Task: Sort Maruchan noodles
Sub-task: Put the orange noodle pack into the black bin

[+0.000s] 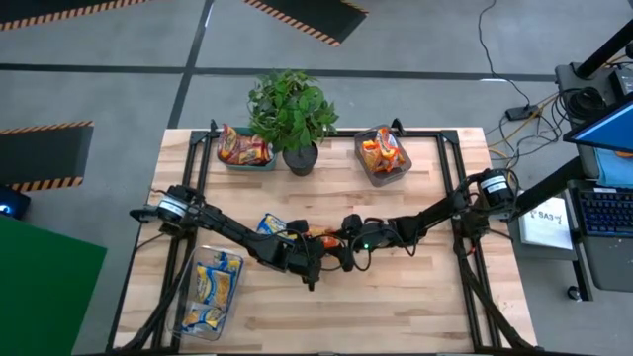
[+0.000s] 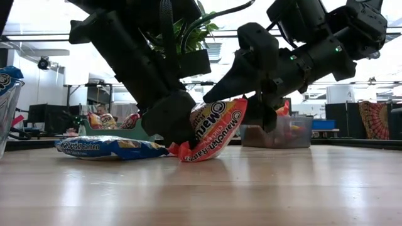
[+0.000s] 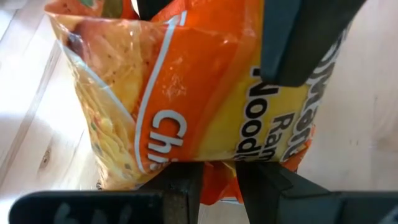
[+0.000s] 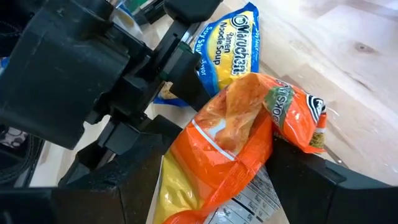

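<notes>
An orange Maruchan packet [image 2: 213, 129] stands tilted at the table's middle, between both grippers. My left gripper [image 3: 221, 171] comes in from the left and is shut on its lower end. My right gripper [image 4: 224, 168] reaches in from the right and is part open around the packet's body [image 4: 230, 130]. A blue-and-yellow packet [image 2: 110, 147] lies flat on the table just left of them, also seen in the right wrist view [image 4: 233, 50]. In the high view the orange packet [image 1: 321, 234] shows only partly between the arms. My left gripper pinches the orange packet's crimped end seam [image 3: 217, 180] between its two fingers. It comes in low from the table's left. The packet rises tilted away from the fingers. My right gripper has the packet's body between its two fingers [image 4: 292, 162], across its width, slanting down from the right. The plastic bulges and creases [image 4: 249, 99] between them. The packet's lower end [image 2: 191, 154] rests on the table.
A teal bin [image 1: 242, 150] with red-orange packets sits at the far left. A clear bin [image 1: 384, 155] with orange packets sits at the far right, with a potted plant [image 1: 292, 114] between them. A clear bin [image 1: 210, 289] of blue-yellow packets stands near left. Bare wood [image 1: 396, 297] lies near right.
</notes>
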Controlling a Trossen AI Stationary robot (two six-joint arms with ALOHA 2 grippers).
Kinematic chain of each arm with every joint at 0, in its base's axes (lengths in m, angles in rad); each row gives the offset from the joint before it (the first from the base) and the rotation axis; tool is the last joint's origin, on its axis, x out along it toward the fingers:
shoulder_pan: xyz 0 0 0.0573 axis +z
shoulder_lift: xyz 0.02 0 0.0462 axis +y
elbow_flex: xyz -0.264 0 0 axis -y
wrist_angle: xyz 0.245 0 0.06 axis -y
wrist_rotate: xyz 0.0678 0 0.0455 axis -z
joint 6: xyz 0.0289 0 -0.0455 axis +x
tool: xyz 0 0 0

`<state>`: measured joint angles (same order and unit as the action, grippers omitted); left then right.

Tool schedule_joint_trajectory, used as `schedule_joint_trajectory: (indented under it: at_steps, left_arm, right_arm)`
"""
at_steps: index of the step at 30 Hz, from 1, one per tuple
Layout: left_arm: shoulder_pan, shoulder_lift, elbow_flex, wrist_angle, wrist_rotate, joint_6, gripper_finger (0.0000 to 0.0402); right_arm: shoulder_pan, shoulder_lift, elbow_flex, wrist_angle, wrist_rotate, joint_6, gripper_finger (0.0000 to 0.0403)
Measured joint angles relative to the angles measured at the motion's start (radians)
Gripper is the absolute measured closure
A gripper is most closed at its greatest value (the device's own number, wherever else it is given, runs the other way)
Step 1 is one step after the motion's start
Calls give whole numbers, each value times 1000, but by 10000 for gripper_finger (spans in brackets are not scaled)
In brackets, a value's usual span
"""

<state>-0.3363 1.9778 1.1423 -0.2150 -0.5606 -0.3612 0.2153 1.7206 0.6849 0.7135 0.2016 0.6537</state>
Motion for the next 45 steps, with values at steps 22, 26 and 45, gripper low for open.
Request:
schedule_joint_trajectory:
  at_steps: [22,26,45]
  left_arm:
    - [0,0,2,12,-5,2,326]
    - [0,-1,3,10,-6,9,326]
    - [-58,-204,3,-133,-155,124,326]
  right_arm:
    - [0,0,0,-1,2,-39,225]
    - [0,0,0,-1,1,-60,287]
    - [0,-221,0,-197,-16,-226,394]
